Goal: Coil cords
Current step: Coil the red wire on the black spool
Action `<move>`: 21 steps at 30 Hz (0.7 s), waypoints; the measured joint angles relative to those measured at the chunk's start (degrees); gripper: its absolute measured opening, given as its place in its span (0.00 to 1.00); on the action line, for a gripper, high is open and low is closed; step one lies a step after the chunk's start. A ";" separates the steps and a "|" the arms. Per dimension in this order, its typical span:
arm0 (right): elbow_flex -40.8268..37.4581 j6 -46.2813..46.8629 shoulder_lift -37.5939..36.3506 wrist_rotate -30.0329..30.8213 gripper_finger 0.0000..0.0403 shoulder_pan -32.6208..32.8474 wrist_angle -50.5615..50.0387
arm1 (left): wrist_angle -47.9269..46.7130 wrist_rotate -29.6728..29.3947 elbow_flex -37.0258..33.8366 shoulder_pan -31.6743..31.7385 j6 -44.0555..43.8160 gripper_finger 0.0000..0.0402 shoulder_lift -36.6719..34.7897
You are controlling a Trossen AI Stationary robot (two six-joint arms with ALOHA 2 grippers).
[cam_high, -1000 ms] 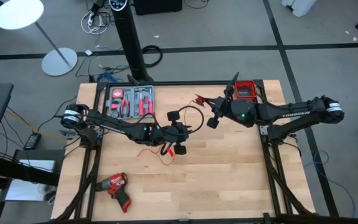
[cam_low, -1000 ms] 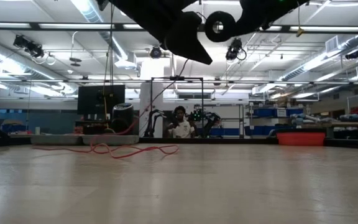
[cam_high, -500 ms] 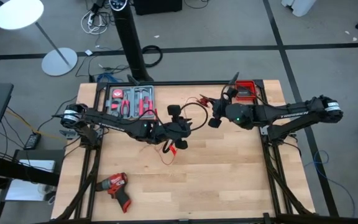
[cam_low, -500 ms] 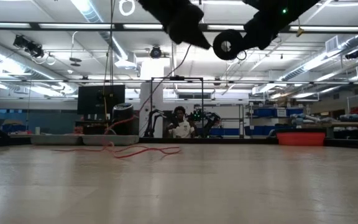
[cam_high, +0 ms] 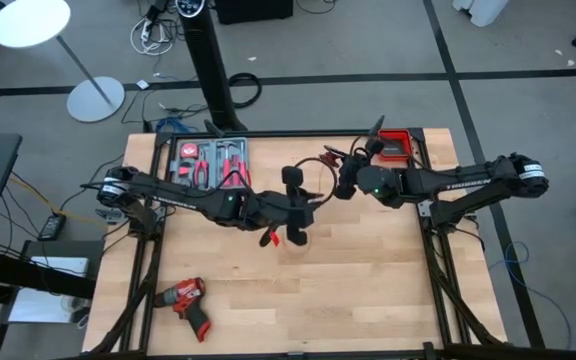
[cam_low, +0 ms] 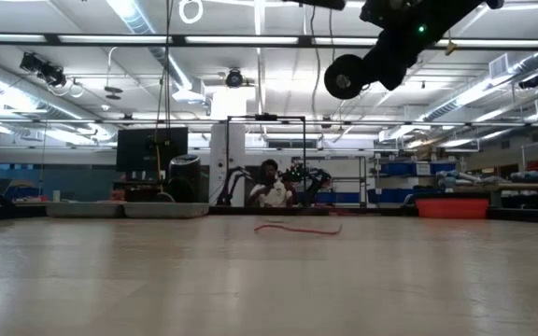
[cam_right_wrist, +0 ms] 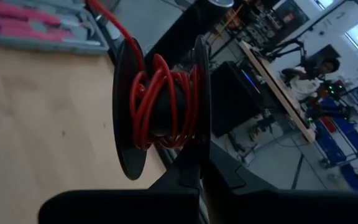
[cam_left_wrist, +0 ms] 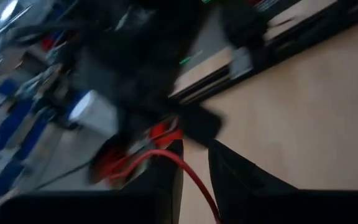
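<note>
A black spool (cam_right_wrist: 160, 106) wound with the thin red wire (cam_right_wrist: 163, 93) hangs high over the table's middle, with my right gripper (cam_high: 342, 186) shut on it. In the low view it shows as a dark disc (cam_low: 344, 75). Just left of it my left gripper (cam_high: 301, 207) is also high above the table, with the red wire (cam_left_wrist: 194, 180) running between its fingers. A short tail of the wire (cam_low: 297, 228) lies on the tabletop. My left gripper has a single strand of the red wire (cam_left_wrist: 190, 174) between its two fingers, which stand close on either side of it. The strand leads on past the fingertips toward the spool. My right gripper pinches the rim of one spool flange (cam_right_wrist: 199, 149) between its two fingers. The spool is lifted clear of the table, with its axle lying across the fingers.
A grey tray of red-handled tools (cam_high: 211, 162) lies at the far left, a red box (cam_high: 395, 145) at the far right, and a red drill (cam_high: 186, 300) at the near left. The table's near right half is bare wood. A person (cam_low: 271, 187) sits beyond the far edge.
My left gripper has risen, gone toward the table's right edge and rolled, drawing the red wire up. A long wavy stretch lay on the table; only a short tail lies there now, farther right. My right gripper has turned the spool and shifted slightly right.
</note>
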 joint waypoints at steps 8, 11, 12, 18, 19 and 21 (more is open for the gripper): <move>0.00 -3.20 -0.02 -4.39 0.00 -0.35 9.13 | 0.53 13.12 -0.50 -0.22 0.05 0.20 0.00; 0.00 -4.96 -0.02 -7.20 0.00 0.51 11.86 | 0.76 13.49 -0.50 -0.27 0.01 0.20 0.00; 0.00 -5.81 -0.02 -7.60 0.00 0.90 12.43 | 1.05 13.49 -0.50 -0.25 -0.02 0.20 0.00; 0.00 -9.48 -0.02 -7.82 0.00 2.44 13.65 | 1.53 16.53 -0.52 -0.33 -4.80 0.20 0.00; 0.00 -9.84 -0.02 -7.39 0.00 2.60 13.65 | 0.76 17.51 -0.52 -0.33 -6.48 0.20 0.00; 0.00 -10.74 -0.02 -7.29 0.00 2.63 13.70 | -0.96 19.08 -0.52 -0.36 -9.11 0.20 0.32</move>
